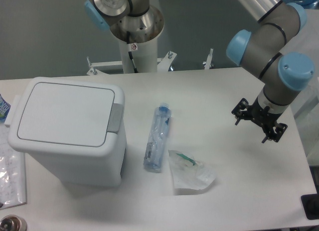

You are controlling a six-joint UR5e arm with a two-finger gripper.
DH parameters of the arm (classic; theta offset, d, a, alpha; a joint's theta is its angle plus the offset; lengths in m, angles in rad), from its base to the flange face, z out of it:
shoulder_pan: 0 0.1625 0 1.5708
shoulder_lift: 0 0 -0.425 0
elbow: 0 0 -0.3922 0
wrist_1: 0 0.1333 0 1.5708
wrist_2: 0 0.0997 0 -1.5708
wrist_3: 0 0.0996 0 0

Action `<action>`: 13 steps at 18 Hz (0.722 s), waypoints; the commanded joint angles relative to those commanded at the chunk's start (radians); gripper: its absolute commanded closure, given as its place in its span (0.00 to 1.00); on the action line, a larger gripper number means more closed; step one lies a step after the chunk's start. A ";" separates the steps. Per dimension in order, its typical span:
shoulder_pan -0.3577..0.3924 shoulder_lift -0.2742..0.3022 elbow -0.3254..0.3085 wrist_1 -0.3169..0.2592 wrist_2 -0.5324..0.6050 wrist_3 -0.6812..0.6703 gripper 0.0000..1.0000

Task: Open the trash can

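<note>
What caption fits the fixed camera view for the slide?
Gripper hovers right of the closed trash can; crushed bottle between them.

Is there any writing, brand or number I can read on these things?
None can be read.
Small red-and-white sticker on the white robot base: too small.
Blue printed package at the left edge: cut off, blurred.
Trash can: no markings visible.
Crushed bottle: no label legible.
</note>
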 joint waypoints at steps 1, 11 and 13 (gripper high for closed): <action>0.000 0.000 0.000 0.000 0.000 0.000 0.00; -0.023 0.021 0.009 -0.032 -0.014 -0.072 0.00; -0.043 0.047 0.020 -0.058 -0.055 -0.154 0.00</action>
